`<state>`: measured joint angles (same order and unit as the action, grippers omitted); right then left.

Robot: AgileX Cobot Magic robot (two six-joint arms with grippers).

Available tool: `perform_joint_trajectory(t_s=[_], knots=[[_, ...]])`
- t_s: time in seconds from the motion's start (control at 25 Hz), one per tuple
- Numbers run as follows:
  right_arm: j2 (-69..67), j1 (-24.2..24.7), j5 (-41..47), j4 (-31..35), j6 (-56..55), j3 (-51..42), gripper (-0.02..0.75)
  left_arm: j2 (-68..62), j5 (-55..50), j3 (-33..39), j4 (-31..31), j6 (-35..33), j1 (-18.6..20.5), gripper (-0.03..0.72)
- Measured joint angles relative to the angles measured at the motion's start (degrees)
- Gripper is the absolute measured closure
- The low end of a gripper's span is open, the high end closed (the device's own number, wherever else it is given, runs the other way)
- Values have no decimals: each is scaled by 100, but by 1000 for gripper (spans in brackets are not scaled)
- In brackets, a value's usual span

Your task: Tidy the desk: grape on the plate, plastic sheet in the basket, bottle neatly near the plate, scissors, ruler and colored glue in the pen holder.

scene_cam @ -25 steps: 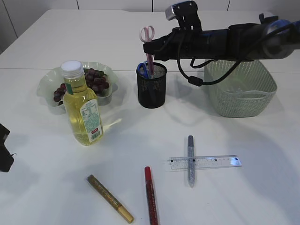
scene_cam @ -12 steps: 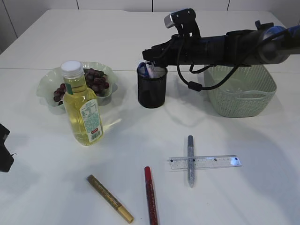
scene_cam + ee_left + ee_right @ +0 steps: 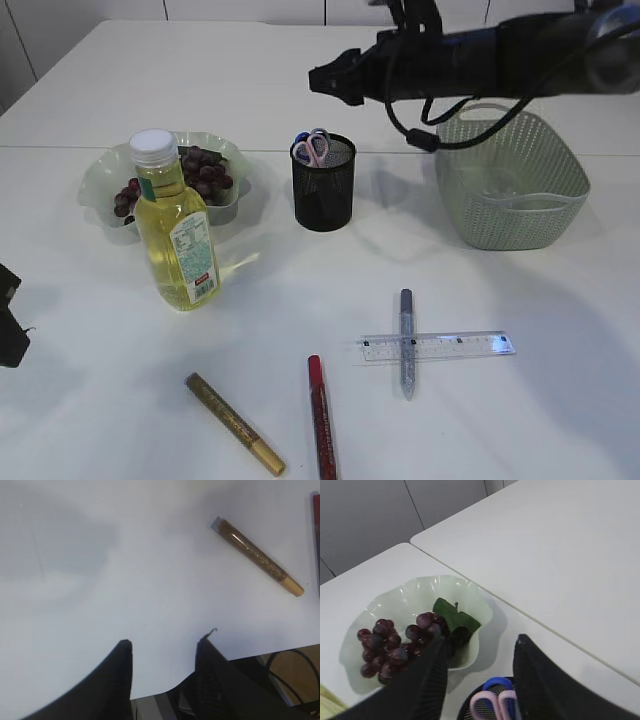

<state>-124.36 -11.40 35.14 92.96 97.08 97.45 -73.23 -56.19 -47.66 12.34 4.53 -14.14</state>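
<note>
The pink and blue scissors (image 3: pixel 312 147) (image 3: pixel 496 704) stand in the black mesh pen holder (image 3: pixel 323 195). My right gripper (image 3: pixel 332 79) (image 3: pixel 481 642) hangs above the holder, open, holding nothing. Grapes (image 3: pixel 203 170) (image 3: pixel 390 642) lie on the pale green plate (image 3: pixel 100 180) (image 3: pixel 415 597). A bottle (image 3: pixel 176 228) of yellow liquid stands in front of the plate. The clear ruler (image 3: pixel 470 345) lies under a grey glue pen (image 3: pixel 406 345); red (image 3: pixel 321 420) and gold (image 3: pixel 235 424) (image 3: pixel 257 557) glue pens lie nearer. My left gripper (image 3: pixel 165 641) is open over bare table. I cannot make out the plastic sheet.
A green woven basket (image 3: pixel 520 215) stands at the right, under the right arm. The left arm's dark body (image 3: pixel 8 330) shows at the left edge of the table. The table's front edge shows in the left wrist view.
The right gripper lowered the scissors into the pen holder, let go of them, and rose clear with its jaws wider apart. The left arm has not moved.
</note>
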Motion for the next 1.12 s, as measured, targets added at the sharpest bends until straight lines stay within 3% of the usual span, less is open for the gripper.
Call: perform_joint_trajectory(t_s=[0.24,0.4,0.76,1.12], knots=[[898,0,168,-3107,-3523,0,382,0,0,0,0,0,0,380],[1446,0,643,-4844,-5466,0,382,0,0,0,0,0,0,380],[2157,-79,1982,-7074,-7941,0,382,0,0,0,0,0,0,380],[2248,-700,3075,-8286,-8972,0,382,0,0,0,0,0,0,380]])
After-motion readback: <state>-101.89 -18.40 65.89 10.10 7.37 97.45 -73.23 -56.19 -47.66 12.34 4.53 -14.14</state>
